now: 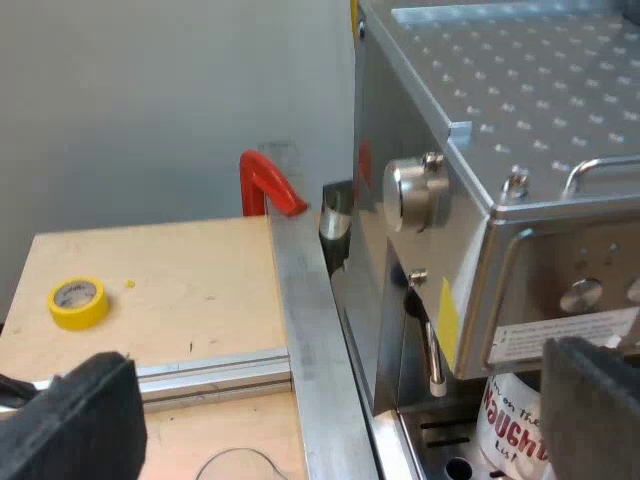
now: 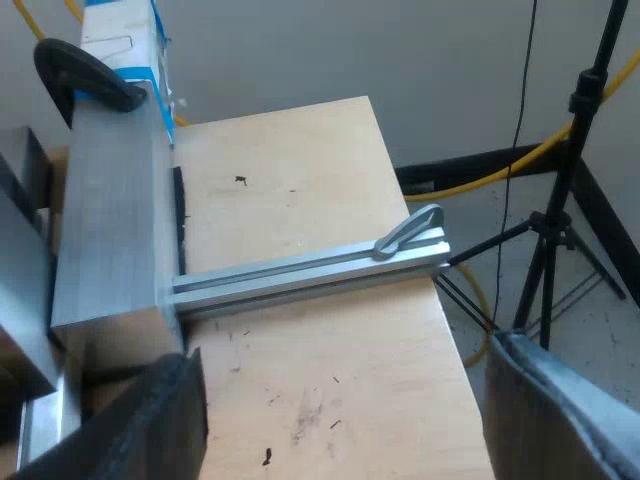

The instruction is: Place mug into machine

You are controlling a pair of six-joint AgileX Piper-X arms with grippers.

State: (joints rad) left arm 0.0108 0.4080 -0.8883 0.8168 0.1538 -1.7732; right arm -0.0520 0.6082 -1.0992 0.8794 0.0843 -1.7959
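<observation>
The espresso machine [image 1: 520, 130] is a steel box with a dimpled top. A white mug [image 1: 512, 425] with red lettering stands on the drip tray [image 1: 440, 450] under the machine's front. My left gripper [image 1: 335, 440] is open, its fingers set wide apart; one finger [image 1: 592, 410] is close beside the mug and the other hangs over the wooden table. My right gripper [image 2: 350, 420] is open above a bare wooden table [image 2: 300, 180], with nothing between its fingers.
A steam wand [image 1: 430, 340] and a round knob [image 1: 415, 190] stick out of the machine's side. A yellow tape roll [image 1: 78, 302], a red clamp [image 1: 265, 182] and aluminium rails [image 2: 310, 270] are on the table. A tripod [image 2: 570, 180] stands past the table's edge.
</observation>
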